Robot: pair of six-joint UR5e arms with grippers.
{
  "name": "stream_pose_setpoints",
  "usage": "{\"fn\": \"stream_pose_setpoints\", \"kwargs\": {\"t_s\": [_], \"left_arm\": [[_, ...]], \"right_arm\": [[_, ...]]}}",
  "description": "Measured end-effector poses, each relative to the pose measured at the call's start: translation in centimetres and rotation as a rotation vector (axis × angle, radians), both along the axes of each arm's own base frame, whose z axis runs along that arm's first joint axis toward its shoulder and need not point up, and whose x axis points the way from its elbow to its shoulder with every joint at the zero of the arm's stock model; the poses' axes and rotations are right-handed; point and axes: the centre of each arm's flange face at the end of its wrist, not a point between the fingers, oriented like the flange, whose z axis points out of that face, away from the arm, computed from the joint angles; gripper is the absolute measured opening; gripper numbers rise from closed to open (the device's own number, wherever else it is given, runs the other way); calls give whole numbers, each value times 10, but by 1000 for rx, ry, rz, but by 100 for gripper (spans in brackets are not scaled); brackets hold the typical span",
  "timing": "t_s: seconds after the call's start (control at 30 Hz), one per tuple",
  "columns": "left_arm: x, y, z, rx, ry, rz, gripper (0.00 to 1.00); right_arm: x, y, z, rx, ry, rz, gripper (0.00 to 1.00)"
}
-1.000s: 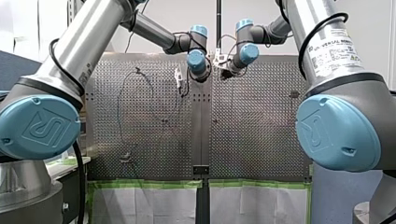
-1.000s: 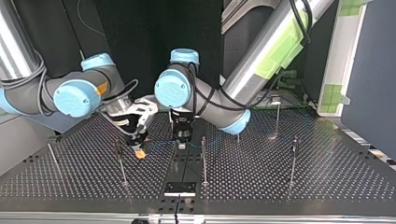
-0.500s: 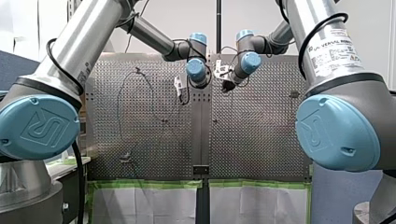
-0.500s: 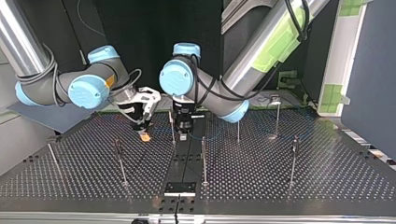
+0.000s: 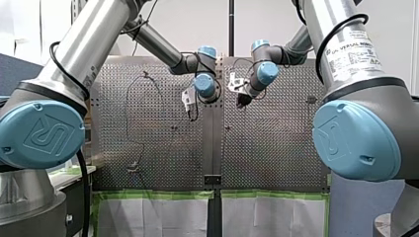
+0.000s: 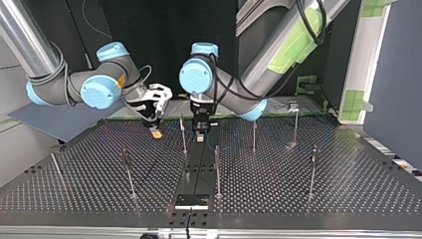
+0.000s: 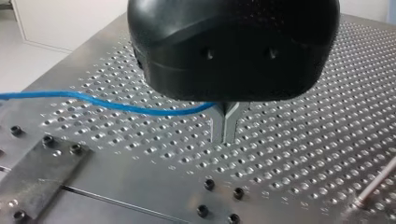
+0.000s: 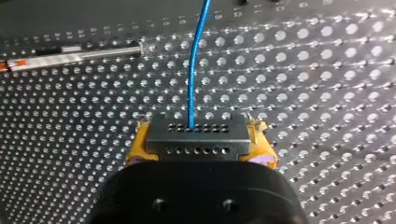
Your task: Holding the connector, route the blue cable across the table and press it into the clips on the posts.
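While my right gripper point(image 8: 201, 142) clamps the connector point(image 8: 195, 133), long side across its yellow pads, by the table point(image 6: 298, 194)'s far edge mid-width in top view, the blue cable point(image 8: 193, 65) points straight ahead from it; my left gripper point(image 7: 225, 126) pinched narrow on that cable

There are two arms, my left arm point(image 6: 234, 94) and my right arm point(image 6: 64, 89), over one table point(image 6: 348, 189). Each has one gripper: left gripper point(image 6: 200, 135), right gripper point(image 6: 156, 132). I see one blue cable point(image 7: 70, 97) and one connector point(image 8: 195, 137). In the top view I count seven thin posts point(image 6: 217, 169).
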Motion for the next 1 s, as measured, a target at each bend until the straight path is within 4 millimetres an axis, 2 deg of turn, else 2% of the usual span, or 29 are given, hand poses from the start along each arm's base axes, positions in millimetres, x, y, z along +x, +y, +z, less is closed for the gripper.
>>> {"fn": "stream_pose_setpoints", "kwargs": {"t_s": [0.37,0.57,0.7,1.0], "left_arm": [[8,24,-41,5,11,-13,0],[4,25,-77,19,40,-44,0],[-5,19,-104,28,64,-76,0],[-34,8,-138,-10,86,-163,0]], "right_arm": [[-7,11,-30,37,27,-2,0],[-9,14,-36,41,28,-4,0],[-10,14,-38,41,31,-5,0],[-14,22,-60,56,35,-11,0]]}}
